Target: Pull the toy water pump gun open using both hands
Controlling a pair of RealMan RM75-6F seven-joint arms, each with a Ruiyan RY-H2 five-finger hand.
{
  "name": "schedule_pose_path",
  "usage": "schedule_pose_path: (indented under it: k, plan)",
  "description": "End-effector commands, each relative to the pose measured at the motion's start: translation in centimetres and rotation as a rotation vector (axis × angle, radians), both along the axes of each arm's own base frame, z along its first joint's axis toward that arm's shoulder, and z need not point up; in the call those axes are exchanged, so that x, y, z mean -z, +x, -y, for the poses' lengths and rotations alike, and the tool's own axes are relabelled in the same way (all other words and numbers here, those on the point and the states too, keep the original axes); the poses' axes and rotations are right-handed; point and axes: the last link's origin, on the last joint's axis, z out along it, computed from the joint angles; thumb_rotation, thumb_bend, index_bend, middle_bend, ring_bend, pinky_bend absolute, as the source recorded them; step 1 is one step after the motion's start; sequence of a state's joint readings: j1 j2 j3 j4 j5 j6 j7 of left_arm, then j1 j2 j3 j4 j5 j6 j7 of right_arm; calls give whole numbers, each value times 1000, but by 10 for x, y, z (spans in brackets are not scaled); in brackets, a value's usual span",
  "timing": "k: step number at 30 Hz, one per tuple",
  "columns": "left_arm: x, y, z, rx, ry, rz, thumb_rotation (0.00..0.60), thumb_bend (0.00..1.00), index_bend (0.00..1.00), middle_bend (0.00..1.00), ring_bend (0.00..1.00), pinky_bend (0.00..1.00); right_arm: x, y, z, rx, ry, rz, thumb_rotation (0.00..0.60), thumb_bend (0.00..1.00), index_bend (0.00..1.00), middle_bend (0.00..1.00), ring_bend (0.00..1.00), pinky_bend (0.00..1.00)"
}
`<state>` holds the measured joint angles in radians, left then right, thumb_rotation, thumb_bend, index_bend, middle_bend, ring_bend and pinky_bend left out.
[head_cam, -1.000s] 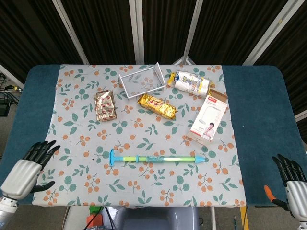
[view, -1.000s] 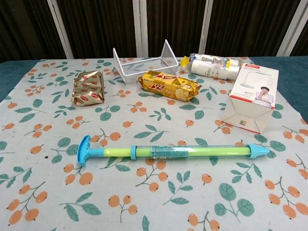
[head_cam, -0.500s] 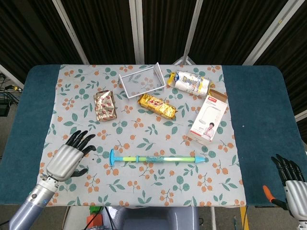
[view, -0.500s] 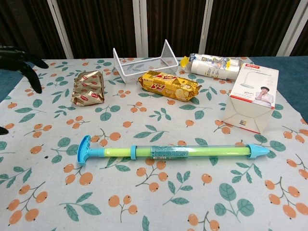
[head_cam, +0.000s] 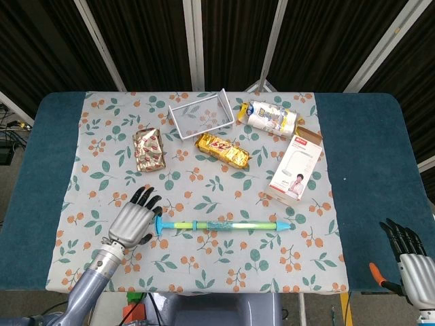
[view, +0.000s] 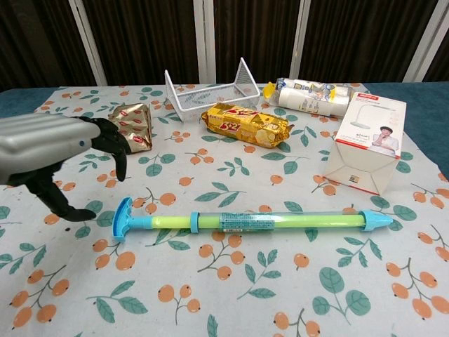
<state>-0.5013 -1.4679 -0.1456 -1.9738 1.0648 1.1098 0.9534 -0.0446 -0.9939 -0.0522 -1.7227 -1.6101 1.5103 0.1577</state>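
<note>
Fingers (view: 112,144) of the left hand (head_cam: 130,224) are partly curled and empty beside the toy water pump gun's (head_cam: 224,225) T-handle (view: 123,218), probably preparing to grasp it.

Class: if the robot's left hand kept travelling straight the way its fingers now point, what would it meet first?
Probably nothing of the pump: the left hand points up-table, just left of the blue T-handle of the green water pump gun, toward the crinkled gold snack packet.
</note>
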Motion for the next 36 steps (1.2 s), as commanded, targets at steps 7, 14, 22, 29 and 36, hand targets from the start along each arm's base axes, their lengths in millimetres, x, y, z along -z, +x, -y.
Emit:
schedule_pose_path:
  k: [7,14,22,29,36]
  plan:
    - [35,16,-20,-49,22,-37,600,339,406,165,0,54,0,0,1,8,10,10,600,375,0,0,0,0]
    - [53,26,-22,-87,2,-32,600,341,414,163,0,54,0,0,1,11,10,16,600,375,0,0,0,0]
    - [67,25,-22,-113,-1,-57,600,343,436,163,0,53,0,0,1,13,12,21,600,374,0,0,0,0]
    - [74,22,-20,-126,-8,-71,600,349,449,166,0,54,0,0,1,15,15,28,600,375,0,0,0,0]
    - [77,21,-19,-127,-9,-72,600,422,480,170,0,54,0,0,1,17,15,31,600,375,0,0,0,0]
